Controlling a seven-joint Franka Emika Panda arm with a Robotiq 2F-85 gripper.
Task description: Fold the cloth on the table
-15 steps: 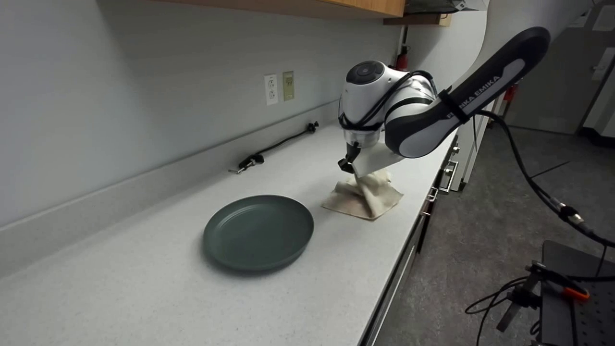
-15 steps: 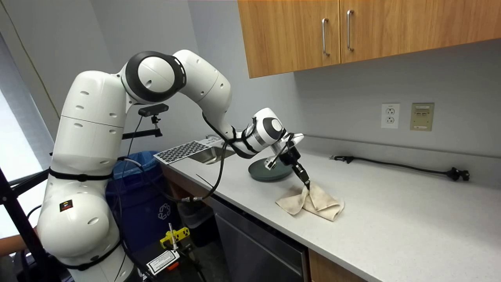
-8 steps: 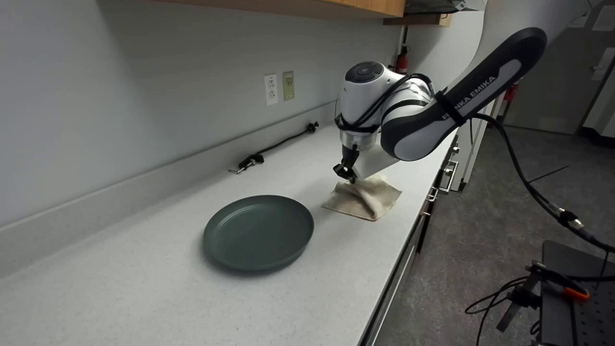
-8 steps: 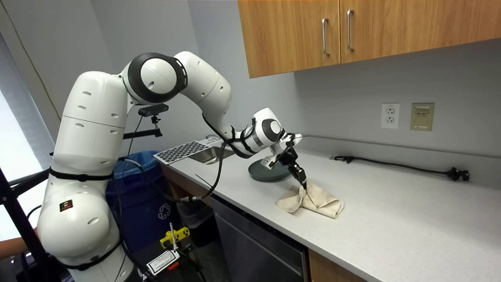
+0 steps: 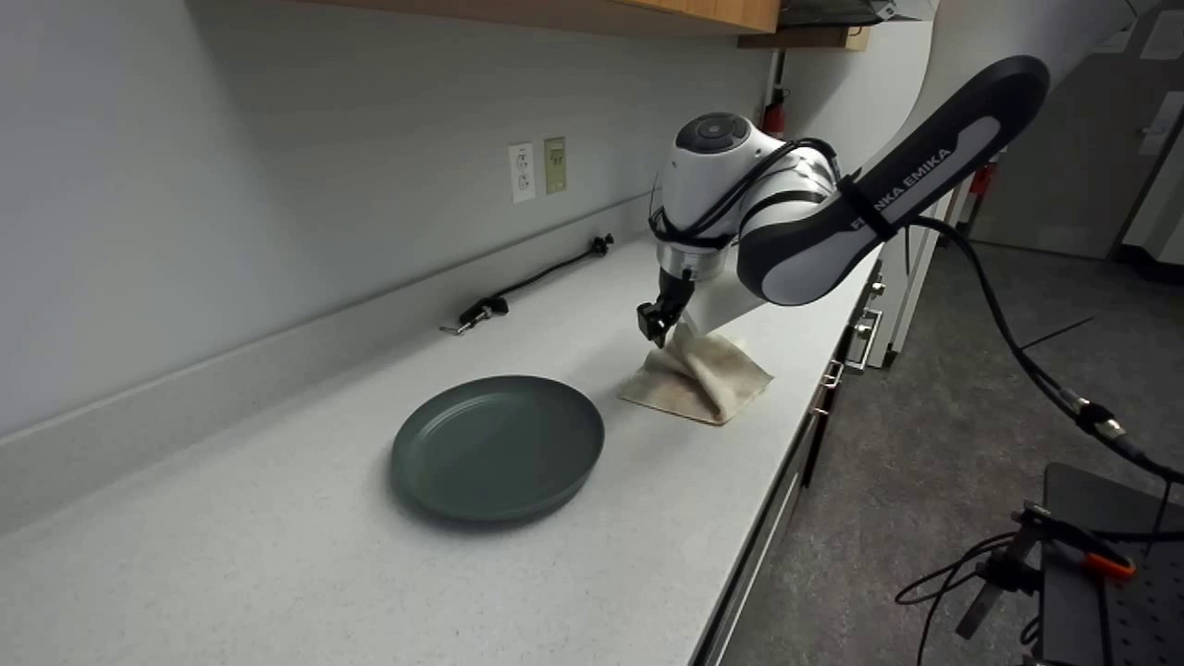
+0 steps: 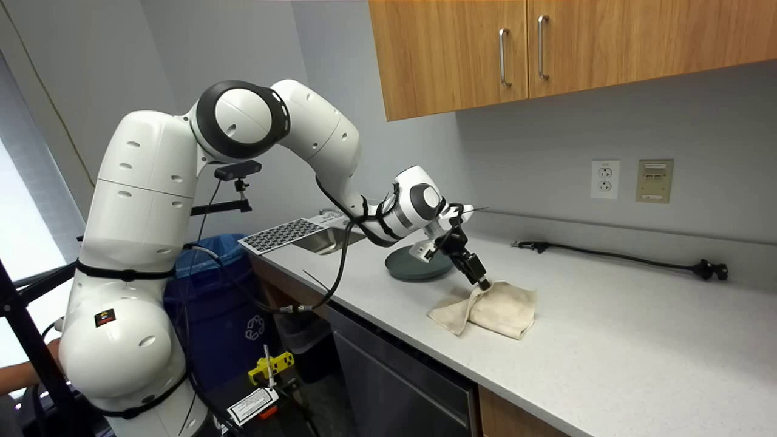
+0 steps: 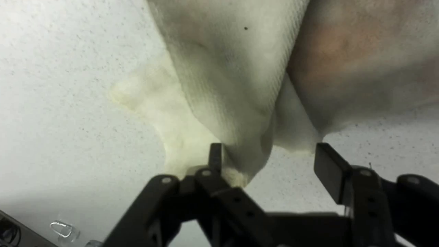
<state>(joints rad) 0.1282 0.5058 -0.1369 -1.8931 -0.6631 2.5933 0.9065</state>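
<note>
The cream cloth [image 5: 712, 379] lies rumpled on the white countertop [image 5: 370, 583], part of it folded over and bunched up. In the wrist view the folded flap of the cloth [image 7: 233, 75] narrows to a tip between my gripper's [image 7: 269, 159] fingers, near the left one. The jaws stand wide apart, with bare counter showing between that tip and the right finger [image 7: 331, 171]. Whether the left finger touches the cloth I cannot tell. In an exterior view my gripper [image 6: 484, 284] is low at the cloth's plate-side edge. Stained, darker cloth shows under the flap.
A dark green plate [image 5: 499, 449] sits on the counter near the cloth. A black cable with clamps [image 6: 619, 257] lies along the backsplash. The sink [image 6: 328, 240] is behind the plate. The counter's front edge [image 5: 786, 472] runs close to the cloth.
My gripper first moved slightly sideways with the pinched cloth, then opened and let it go. The raised peak has sunk into a lower fold, and the fingers have shifted slightly off it.
</note>
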